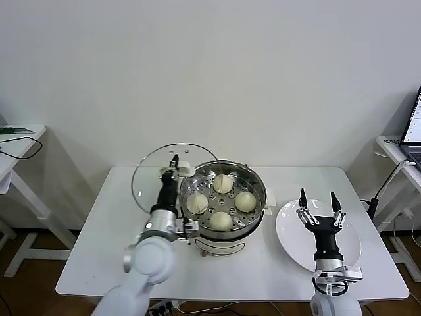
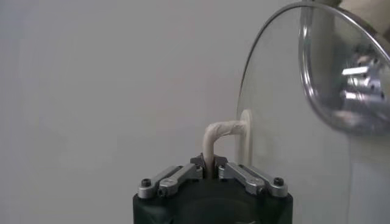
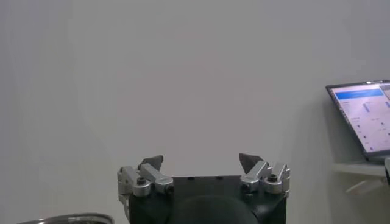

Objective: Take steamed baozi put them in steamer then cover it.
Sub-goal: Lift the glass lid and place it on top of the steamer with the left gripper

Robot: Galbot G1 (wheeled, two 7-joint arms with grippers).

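The cover is held upright by its handle in the clamped left gripper, just left of the steamer (mid-table, four baozi inside); the right gripper is spread empty.

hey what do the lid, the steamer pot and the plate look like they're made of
Lid: clear glass, since the wall shows through it, with a thin metal rim and a white handle, probably plastic. Steamer pot: shiny reflective steel, likely stainless. Plate: glossy white, probably ceramic, maybe melamine.
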